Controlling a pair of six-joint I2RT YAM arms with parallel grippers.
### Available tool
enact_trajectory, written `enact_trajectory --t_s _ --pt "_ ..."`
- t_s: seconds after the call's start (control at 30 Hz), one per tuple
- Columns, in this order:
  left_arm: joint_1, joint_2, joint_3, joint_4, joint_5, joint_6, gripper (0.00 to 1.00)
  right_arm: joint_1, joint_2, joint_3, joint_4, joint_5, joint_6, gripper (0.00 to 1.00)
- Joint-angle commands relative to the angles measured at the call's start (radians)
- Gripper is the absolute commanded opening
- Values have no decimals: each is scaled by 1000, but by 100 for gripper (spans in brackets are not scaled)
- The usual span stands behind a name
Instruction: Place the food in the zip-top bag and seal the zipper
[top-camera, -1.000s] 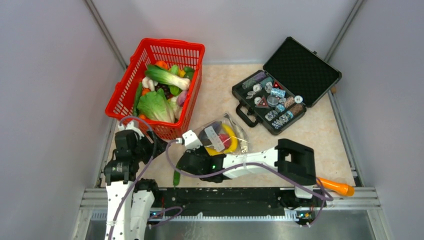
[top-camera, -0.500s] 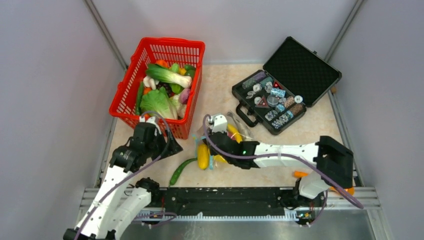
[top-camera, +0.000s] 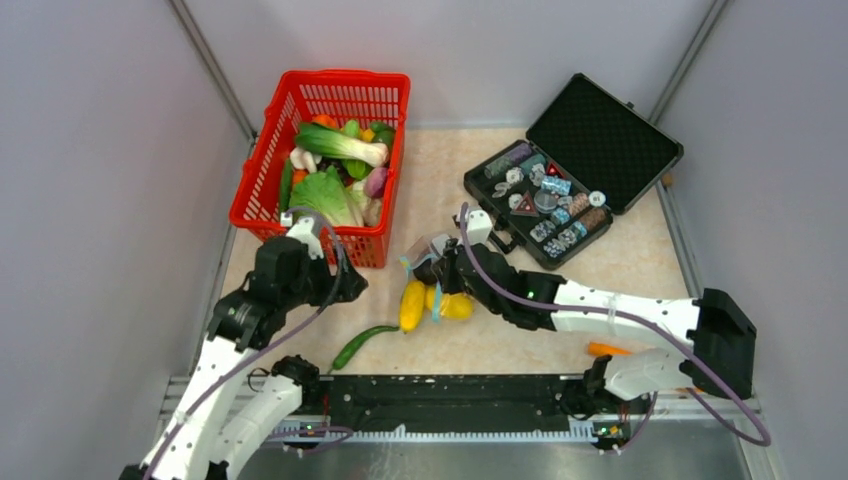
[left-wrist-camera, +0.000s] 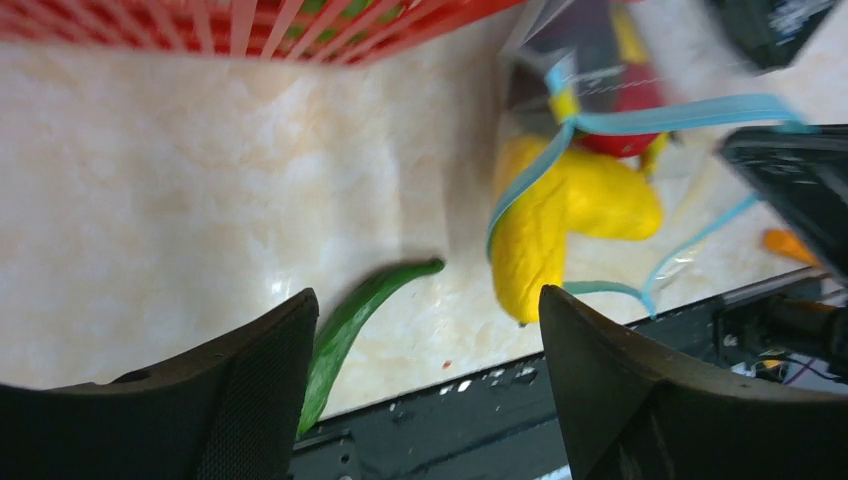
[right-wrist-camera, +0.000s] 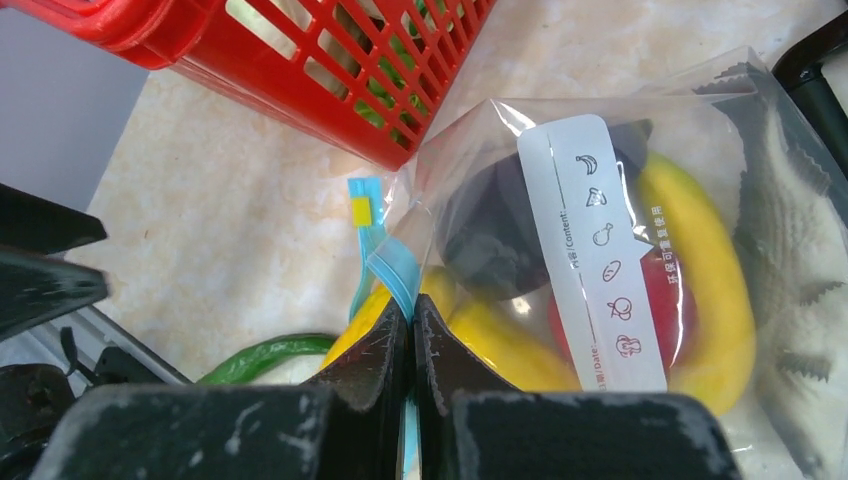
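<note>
The clear zip-top bag (top-camera: 445, 262) lies mid-table with its white label (right-wrist-camera: 592, 250) up. It holds a dark purple eggplant (right-wrist-camera: 485, 225), a yellow banana (right-wrist-camera: 705, 280) and a red round piece (right-wrist-camera: 672, 305). Two yellow pieces (top-camera: 410, 305) lie at its open mouth, partly out. My right gripper (right-wrist-camera: 412, 312) is shut on the light-blue zipper (right-wrist-camera: 395, 268) strip. A long green vegetable (top-camera: 364, 345) lies on the table near the front edge. My left gripper (left-wrist-camera: 430, 375) is open and empty, well above the table left of the bag, with the green vegetable (left-wrist-camera: 350, 325) by its left finger.
The red mesh basket (top-camera: 262, 172) with leafy greens and other toy food stands at the back left, close to my left arm. An open black case (top-camera: 600, 130) with trinkets stands at the back right. An orange tool (top-camera: 610, 349) lies by the right arm's base.
The right gripper has drawn the bag's mouth edge back and right, toward the case. Yellow pieces now lie at the mouth. The left arm has reached forward toward the bag. The basket has shifted back.
</note>
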Motion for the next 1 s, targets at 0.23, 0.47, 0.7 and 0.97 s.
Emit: enact_trajectory --t_s 0.23,0.47,0.7,0.97 --pt "-4 -124 46 179 338 187 74 -135 -292 49 -92 -66 -22 0" --pt "-7 -38 79 216 401 277 74 -401 -373 53 -263 -52 19 0" --pt "-25 38 81 185 419 352 75 -590 -399 63 -345 -293 -79 0" --pt "-174 128 54 206 290 475 77 -590 -392 9 -341 -278 -41 0"
